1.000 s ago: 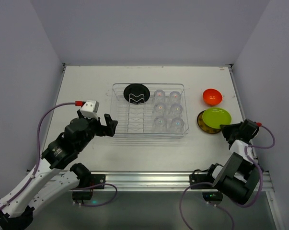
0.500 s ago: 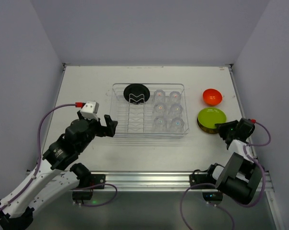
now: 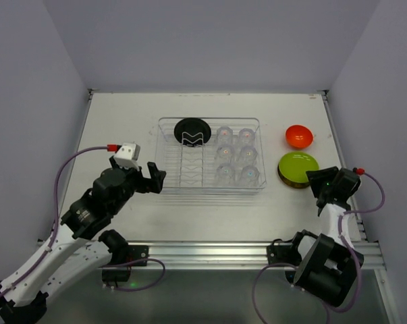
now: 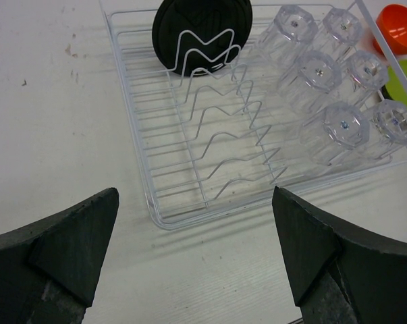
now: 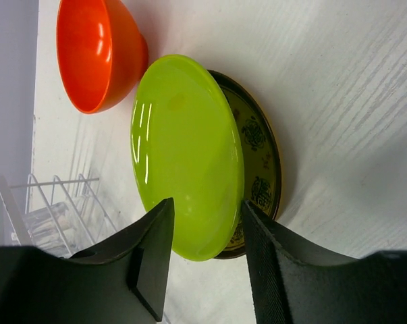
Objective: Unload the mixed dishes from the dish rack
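Top view: dish rack point(image 3: 160, 156) mid-bench, black dish point(image 3: 192, 130) upright in its back-left slots, six clear cups point(image 3: 225, 154) filling its right side; orange bowl point(image 3: 299, 136) and lime plate point(image 3: 298, 165) out by the bench's right edge; left gripper point(image 3: 151, 178) gaping, empty, just off the rack's left wall. Left wrist: only the rack ahead between the fingers. Right wrist: right gripper point(image 5: 206, 206) parted, holding nothing; lime plate stacked on amber plate point(image 5: 257, 145) just beyond; best to draw straight back and up, lest a finger nudge the stack.
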